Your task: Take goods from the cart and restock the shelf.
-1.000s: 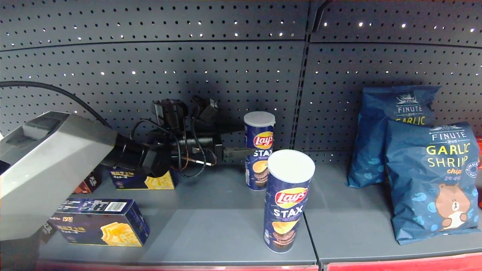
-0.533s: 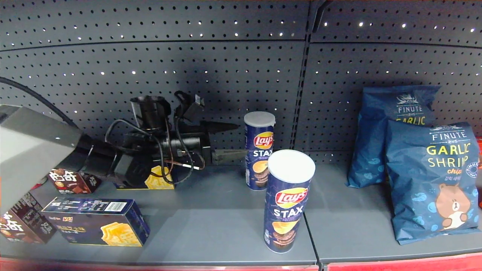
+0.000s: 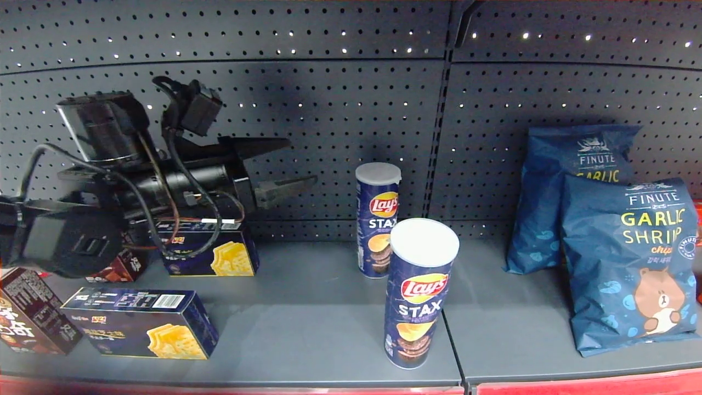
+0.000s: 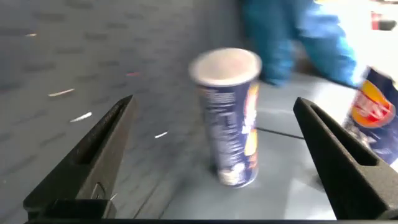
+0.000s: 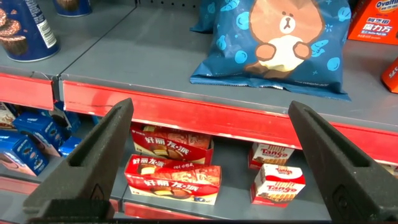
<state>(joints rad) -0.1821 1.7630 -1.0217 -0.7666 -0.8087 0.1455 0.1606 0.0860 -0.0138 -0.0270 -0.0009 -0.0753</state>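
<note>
Two dark blue chip cans stand upright on the grey shelf (image 3: 307,329): the back can (image 3: 377,219) near the pegboard and the front can (image 3: 419,291) near the shelf edge. My left gripper (image 3: 301,162) hangs open and empty above the shelf, well left of the back can and apart from it. In the left wrist view the back can (image 4: 229,118) stands beyond the open left gripper (image 4: 212,102), with the front can (image 4: 376,118) at the edge. My right gripper (image 5: 209,106) is open and empty, low in front of the red shelf edge (image 5: 186,106).
Blue cracker boxes (image 3: 145,323) (image 3: 214,255) and brown boxes (image 3: 30,318) lie at the shelf's left. Two blue shrimp-chip bags (image 3: 628,263) (image 3: 570,186) lean at the right. A perforated back wall (image 3: 351,109) closes the shelf. Red and blue boxes (image 5: 174,177) stand on the lower shelf.
My left gripper has drawn back from the back can, moving left and upward with its fingers open. Both cans stay standing where they were.
</note>
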